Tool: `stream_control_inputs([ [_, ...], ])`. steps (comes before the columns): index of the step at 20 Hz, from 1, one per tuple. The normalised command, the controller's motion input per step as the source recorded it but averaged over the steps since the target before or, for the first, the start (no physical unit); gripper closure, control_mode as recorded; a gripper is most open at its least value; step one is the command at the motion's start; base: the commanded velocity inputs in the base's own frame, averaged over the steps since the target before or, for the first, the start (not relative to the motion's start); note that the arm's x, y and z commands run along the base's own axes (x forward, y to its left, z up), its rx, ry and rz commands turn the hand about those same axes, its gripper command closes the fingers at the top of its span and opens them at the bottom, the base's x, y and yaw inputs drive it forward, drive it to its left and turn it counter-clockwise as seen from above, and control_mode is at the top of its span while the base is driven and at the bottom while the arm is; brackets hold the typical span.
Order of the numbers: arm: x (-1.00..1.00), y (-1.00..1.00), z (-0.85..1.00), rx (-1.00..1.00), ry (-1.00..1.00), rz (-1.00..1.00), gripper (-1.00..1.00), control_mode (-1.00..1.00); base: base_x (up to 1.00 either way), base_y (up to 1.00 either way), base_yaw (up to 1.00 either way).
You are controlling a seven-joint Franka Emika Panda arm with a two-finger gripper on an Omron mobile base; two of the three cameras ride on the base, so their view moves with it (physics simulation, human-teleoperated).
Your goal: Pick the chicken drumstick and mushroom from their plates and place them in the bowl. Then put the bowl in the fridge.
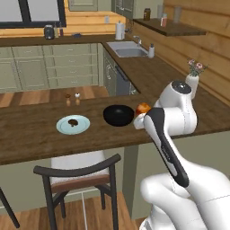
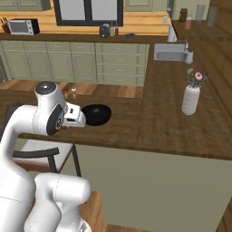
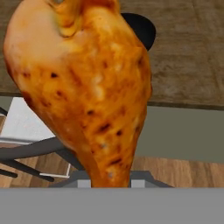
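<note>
Carrying the chicken drumstick [image 3: 87,87] over to the bowl [image 1: 118,115] looks like the step in hand. In the hand view the drumstick fills the frame, its narrow end running down to where the tool's fingertips are, so the tool appears pinched on it, with the tips themselves showing on either side of the meat. In the left base view an orange spot shows at the wrist, just right of the bowl, above the bench [image 1: 31,134].

To do this well, I would judge that the tool [image 1: 143,117] should travel left until the drumstick hangs squarely over the black opening, then lower until the thick end is below the rim before letting go. A release from height or near the rim risks the meat bouncing out or tipping the bowl. The bowl's edge peeks out at the top of the hand view, suggesting the drumstick is not yet centred over it.

Counting from left to right in the left base view:
- one pale blue plate [image 1: 63,128], with one dark mushroom [image 1: 72,121] lying on it
- two small shakers [image 1: 72,99] behind the plate
- one black bowl
- one drumstick at the tool
- one vase [image 1: 193,81] of flowers at the far right

One chair [image 1: 81,173] stands below the bench edge, with part of another at the far left.
</note>
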Motion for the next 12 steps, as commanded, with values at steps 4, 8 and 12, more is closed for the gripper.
stream_control_inputs([
  [4,0.00,0.00,0.00,0.00,0.00,0.00,1.00,1.00,0.00,0.00,0.00],
  [8,0.36,0.04,0.00,0.00,0.03,0.00,1.00,-1.00,0.00,0.00,0.00],
  [12,1.00,0.24,0.00,0.00,0.06,0.00,1.00,-1.00,0.00,0.00,0.00],
])
